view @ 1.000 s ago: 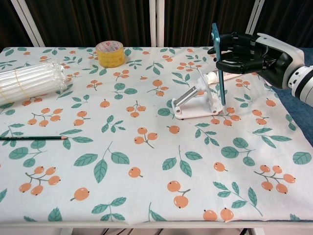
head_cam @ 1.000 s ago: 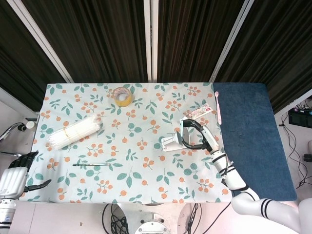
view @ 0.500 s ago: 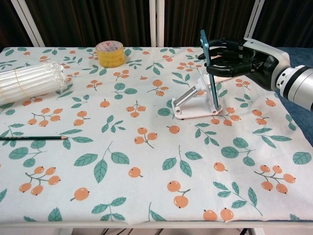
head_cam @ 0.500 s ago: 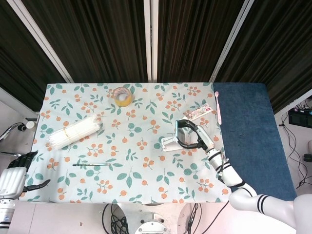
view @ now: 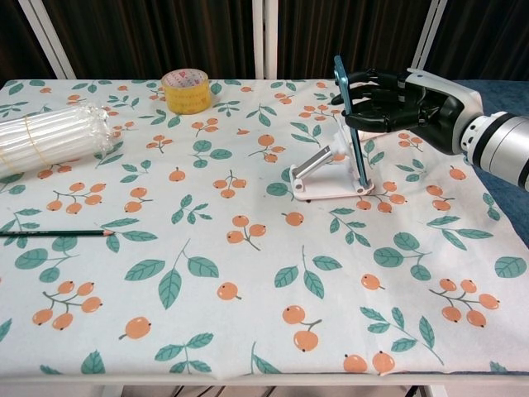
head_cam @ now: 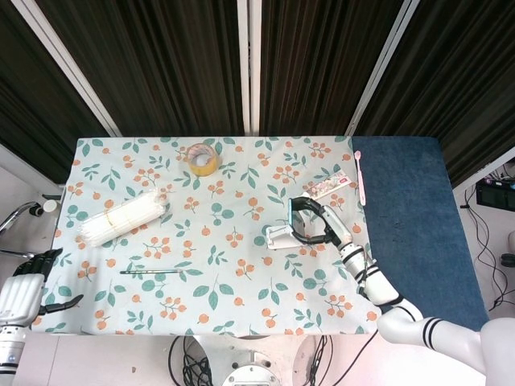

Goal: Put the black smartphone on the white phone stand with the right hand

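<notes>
One black smartphone (view: pixel 349 124) upright on one white phone stand (view: pixel 326 171), clasped by right hand (view: pixel 397 99); left hand (head_cam: pixel 28 285) empty, fingers spread.

Overhead head view; low frontal chest view

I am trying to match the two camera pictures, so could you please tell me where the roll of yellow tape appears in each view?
Head view: the roll of yellow tape lies near the table's far edge, just left of centre.
Chest view: the tape stands at the upper left of centre, near the far edge.
Shared landmark: the white phone stand, nearer the robot and to the tape's right in both views.
</notes>
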### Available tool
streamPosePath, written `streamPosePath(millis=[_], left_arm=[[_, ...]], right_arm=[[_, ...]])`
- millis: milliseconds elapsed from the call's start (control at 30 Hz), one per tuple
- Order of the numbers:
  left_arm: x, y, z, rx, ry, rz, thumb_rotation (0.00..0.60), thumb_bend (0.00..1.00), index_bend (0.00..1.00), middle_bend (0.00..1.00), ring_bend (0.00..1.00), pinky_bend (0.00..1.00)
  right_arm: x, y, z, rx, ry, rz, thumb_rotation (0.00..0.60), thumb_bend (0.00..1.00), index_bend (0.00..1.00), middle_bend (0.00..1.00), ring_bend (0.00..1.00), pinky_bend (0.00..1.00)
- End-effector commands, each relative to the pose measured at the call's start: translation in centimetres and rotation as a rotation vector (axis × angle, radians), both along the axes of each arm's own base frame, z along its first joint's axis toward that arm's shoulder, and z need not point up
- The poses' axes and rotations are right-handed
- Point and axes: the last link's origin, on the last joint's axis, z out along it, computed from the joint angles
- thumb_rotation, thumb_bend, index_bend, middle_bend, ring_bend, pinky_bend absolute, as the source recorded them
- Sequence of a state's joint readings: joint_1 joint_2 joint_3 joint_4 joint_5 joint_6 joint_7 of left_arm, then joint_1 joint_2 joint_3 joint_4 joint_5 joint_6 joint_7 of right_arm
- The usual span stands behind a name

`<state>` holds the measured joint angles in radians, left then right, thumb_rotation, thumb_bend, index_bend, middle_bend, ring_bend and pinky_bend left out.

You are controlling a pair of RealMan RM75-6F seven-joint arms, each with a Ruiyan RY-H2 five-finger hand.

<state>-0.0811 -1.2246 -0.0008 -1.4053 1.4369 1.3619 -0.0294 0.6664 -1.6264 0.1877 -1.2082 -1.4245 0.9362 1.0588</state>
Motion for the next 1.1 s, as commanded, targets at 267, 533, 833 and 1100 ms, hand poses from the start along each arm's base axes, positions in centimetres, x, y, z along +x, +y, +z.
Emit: streamPosePath(millis=[267, 533, 833, 1100], left_arm=[[0.08, 0.31, 0.02, -0.001, 0.004, -0.001, 0.327, 0.06, 0.1, 0.11, 0.13, 0.22], [0.05, 0.41, -0.13, -0.005, 0.003, 0.003, 0.327, 0.06, 0.1, 0.11, 0.13, 0.22], [-0.02, 0.37, -0.04, -0.001, 0.004, 0.001, 0.323, 0.06, 0.1, 0.11, 0.13, 0.22], [-0.16, 0.16, 0.08, 0.002, 0.004, 0.007, 0.327, 0.06, 0.1, 0.11, 0.13, 0.22]], right_arm=[[-0.12, -0.04, -0.18, 0.007, -0.002, -0.002, 0.6, 0.29, 0.56, 0.3, 0.29, 0.0], [-0.26, 0.16, -0.29, 0.009, 0.002, -0.001, 0.6, 0.29, 0.56, 0.29, 0.29, 0.0], [-0.29, 0.35, -0.64, 0.019, 0.019, 0.019, 0.6, 0.27, 0.45, 0.23, 0.23, 0.0], [-0.1, 0.31, -0.72, 0.024, 0.03, 0.043, 0.6, 0.2, 0.01, 0.04, 0.02, 0.0]])
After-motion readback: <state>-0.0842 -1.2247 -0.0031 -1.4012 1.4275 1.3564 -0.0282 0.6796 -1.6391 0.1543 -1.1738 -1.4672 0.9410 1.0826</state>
